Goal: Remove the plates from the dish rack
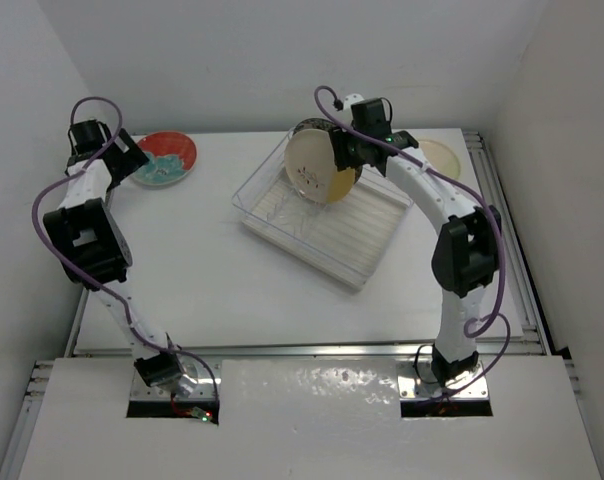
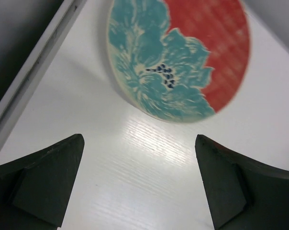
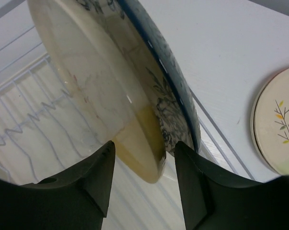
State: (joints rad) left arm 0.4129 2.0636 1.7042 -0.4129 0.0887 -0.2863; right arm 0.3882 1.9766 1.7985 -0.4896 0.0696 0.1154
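At the far left I am holding my left claw (image 2: pixel 139 184) spread wide above the white table (image 2: pixel 149 158), with its two dark fingers standing well apart and only bare tabletop showing between them. Just ahead of its tips the red-rimmed plate (image 2: pixel 183 57) with the teal flower is lying flat on the table, close to the left edge rail and apart from my fingers. Moving right, the dish rack (image 1: pixel 282 222) is sitting at an angle on the far middle of the table, showing its clear walls and ribbed pale base, with thin wire dividers (image 3: pixel 25 120) running along one end. Two plates are standing on edge and leaning at the rack's far corner: a pale pinkish plate (image 3: pixel 101 86) in front and a white plate with blue floral pattern (image 3: pixel 171 108) close behind it. I am reaching my right claw (image 3: pixel 144 175) onto these plates, with one finger sitting on each side of the pale pinkish plate's nearest rim and very close to it. I cannot tell whether the fingers are pressing on that rim, or whether the blue-patterned rim is caught too. Furthest right, the cream plate with the sprig motif (image 3: pixel 278 129) is lying flat on the table, outside the rack
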